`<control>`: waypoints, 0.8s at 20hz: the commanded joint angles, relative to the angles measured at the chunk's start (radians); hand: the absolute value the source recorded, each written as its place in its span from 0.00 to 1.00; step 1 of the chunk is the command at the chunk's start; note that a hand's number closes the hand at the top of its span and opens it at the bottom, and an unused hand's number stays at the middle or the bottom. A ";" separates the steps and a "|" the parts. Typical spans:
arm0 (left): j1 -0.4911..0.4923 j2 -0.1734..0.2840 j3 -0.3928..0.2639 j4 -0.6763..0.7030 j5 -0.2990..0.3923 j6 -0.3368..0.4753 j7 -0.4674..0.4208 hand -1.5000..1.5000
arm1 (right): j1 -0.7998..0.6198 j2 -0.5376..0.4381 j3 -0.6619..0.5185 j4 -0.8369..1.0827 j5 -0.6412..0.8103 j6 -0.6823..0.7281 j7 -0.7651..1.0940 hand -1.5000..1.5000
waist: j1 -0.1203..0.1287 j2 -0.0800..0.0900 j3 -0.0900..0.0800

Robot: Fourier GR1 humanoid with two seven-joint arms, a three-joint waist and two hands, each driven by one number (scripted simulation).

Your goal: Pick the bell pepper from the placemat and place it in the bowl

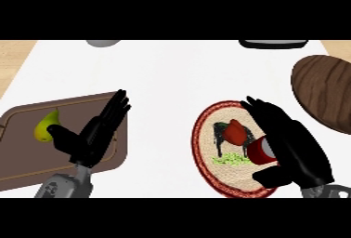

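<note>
The red bell pepper lies on the round woven placemat with a red rim, right of centre. A separate red can with a pale round face sits against my right hand. That hand reaches over the mat's right side with its fingers stretched out along the pepper and its thumb below it; the fingers are not curled round it. The brown wooden bowl stands at the right edge, beyond the hand. My left hand rests open, fingers up, over the tray at the left.
A brown tray at the left holds a yellow-green pear. A grey object and a dark object show at the counter's far edge. Dark and green marks show on the placemat beside the pepper.
</note>
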 commanded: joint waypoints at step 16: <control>0.004 -0.038 0.033 -0.030 -0.049 -0.025 0.051 0.50 | -0.202 0.248 -0.027 0.229 0.024 0.399 0.430 0.00 | 0.007 0.005 0.004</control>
